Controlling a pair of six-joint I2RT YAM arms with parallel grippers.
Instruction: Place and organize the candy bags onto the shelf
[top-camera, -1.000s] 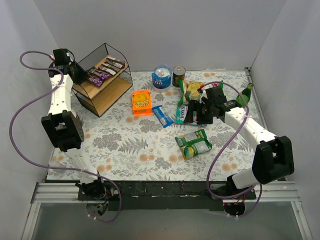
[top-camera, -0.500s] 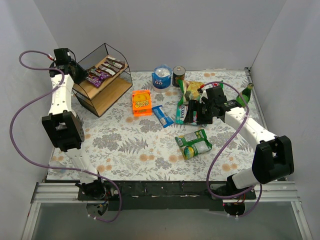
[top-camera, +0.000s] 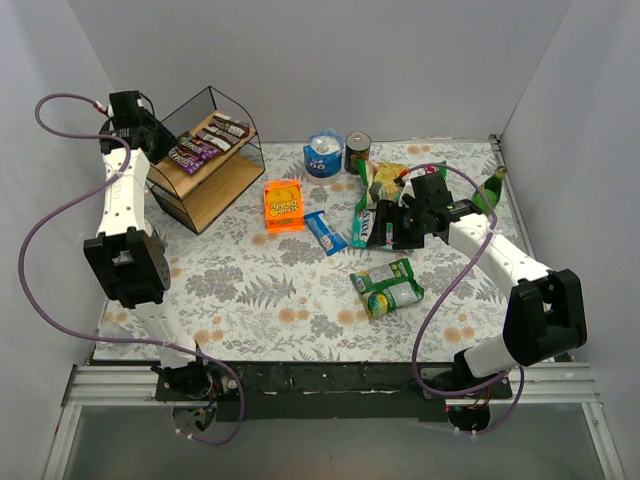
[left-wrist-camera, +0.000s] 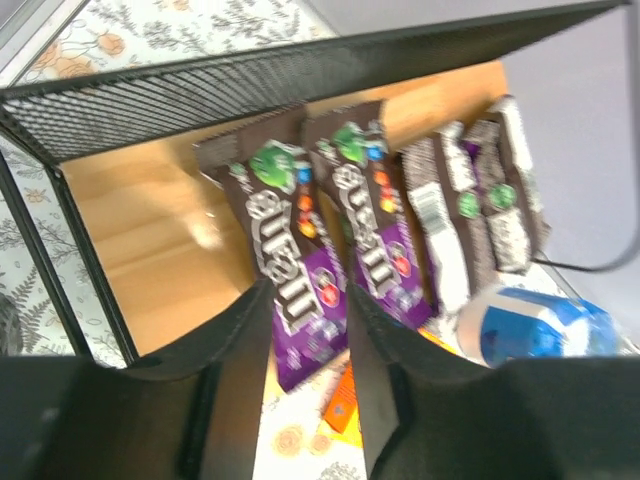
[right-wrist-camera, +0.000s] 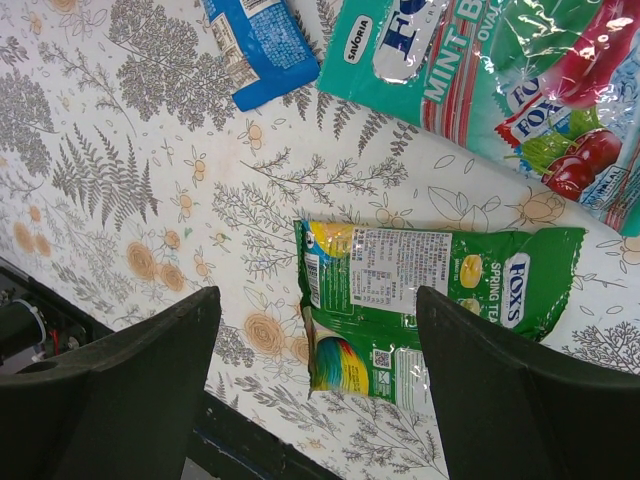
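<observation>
The shelf (top-camera: 215, 190) stands at the far left. Its top board (left-wrist-camera: 150, 260) holds two purple-brown candy bags (left-wrist-camera: 300, 270) and several brown bars (left-wrist-camera: 480, 200). My left gripper (top-camera: 152, 138) hovers at the shelf's left end. It is narrowly open (left-wrist-camera: 308, 290), and the near end of one purple bag shows in the gap. A blue bar (top-camera: 324, 232), a teal bag (top-camera: 368, 228) and a green bag (top-camera: 388, 286) lie on the table. My right gripper (top-camera: 393, 228) is wide open (right-wrist-camera: 318, 300), with the green bag (right-wrist-camera: 440, 280) showing below it.
An orange pouch (top-camera: 283, 204) lies right of the shelf. A blue can (top-camera: 323, 155), a dark can (top-camera: 358, 150) and a crumpled chip bag (top-camera: 385, 178) sit at the back. A green bottle (top-camera: 490, 190) stands by the right wall.
My left gripper has risen a little from the shelf's top tier. The right arm has not moved.
</observation>
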